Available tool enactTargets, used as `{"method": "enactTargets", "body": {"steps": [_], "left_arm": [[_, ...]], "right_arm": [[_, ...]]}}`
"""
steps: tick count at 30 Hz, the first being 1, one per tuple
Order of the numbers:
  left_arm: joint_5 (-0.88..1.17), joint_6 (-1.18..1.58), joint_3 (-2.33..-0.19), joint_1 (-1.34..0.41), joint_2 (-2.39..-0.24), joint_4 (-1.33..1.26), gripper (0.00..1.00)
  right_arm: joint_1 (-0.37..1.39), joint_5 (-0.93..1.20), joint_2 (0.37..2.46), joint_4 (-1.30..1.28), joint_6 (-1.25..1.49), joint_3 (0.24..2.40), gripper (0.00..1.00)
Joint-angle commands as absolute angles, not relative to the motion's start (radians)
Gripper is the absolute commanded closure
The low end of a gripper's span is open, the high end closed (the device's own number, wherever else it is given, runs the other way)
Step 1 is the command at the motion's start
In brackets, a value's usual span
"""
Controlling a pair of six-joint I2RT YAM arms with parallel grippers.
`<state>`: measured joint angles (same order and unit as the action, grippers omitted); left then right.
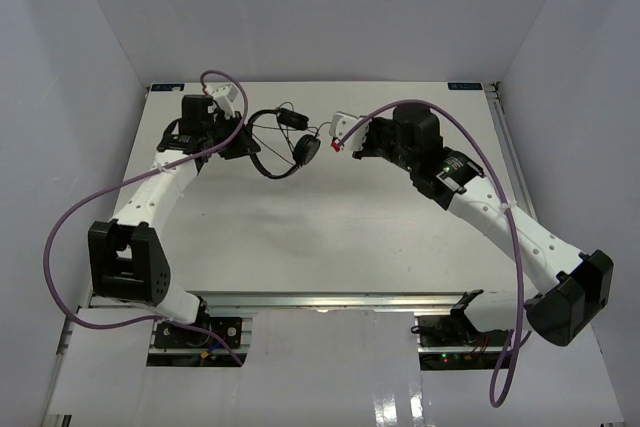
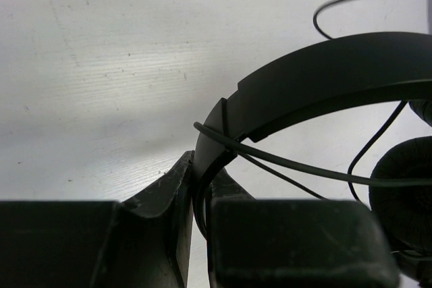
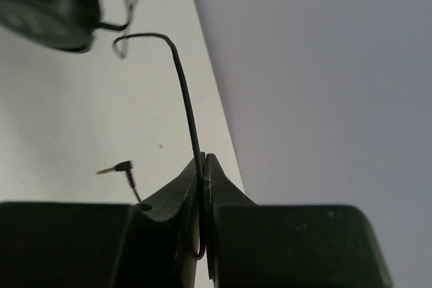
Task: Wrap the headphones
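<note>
Over the white table (image 1: pixel 330 237), toward twelve o'clock, the headphones (image 1: pixel 307 150) are held with your left gripper (image 2: pixel 200 187) clamped on the headband (image 2: pixel 324 72) and your right gripper (image 3: pixel 202 166) pinching the cord (image 3: pixel 183 92), so lead that cord around the band under light, even tension.

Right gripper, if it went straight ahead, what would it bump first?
Likely an earcup of the headphones, just ahead of the right gripper pinching the cord, though depth is unclear.
</note>
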<state>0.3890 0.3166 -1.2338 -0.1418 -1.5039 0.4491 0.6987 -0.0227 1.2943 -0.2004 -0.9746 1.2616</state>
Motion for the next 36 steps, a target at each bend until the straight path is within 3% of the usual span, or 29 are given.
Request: {"method": "enactTargets", "body": {"steps": [1, 14, 24, 36], "left_arm": [[0.474, 0.43, -1.306, -0.09, -1.45, 0.397, 1.0], [0.422, 0.583, -1.424, -0.005, -1.565, 0.361, 1.0], [0.326, 0.606, -1.448, -0.016, -1.685, 0.336, 1.0], [0.479, 0.709, -1.443, -0.018, -1.709, 0.236, 1.0]], "right_arm": [[0.698, 0.144, 1.248, -0.294, -0.942, 1.229, 0.92], [0.771, 0.275, 1.24, -0.462, -1.024, 1.268, 0.92], [0.968, 0.186, 1.401, -0.509, -1.072, 1.533, 0.92], [1.011, 0.131, 1.437, -0.493, -1.101, 1.501, 0.92]]}}
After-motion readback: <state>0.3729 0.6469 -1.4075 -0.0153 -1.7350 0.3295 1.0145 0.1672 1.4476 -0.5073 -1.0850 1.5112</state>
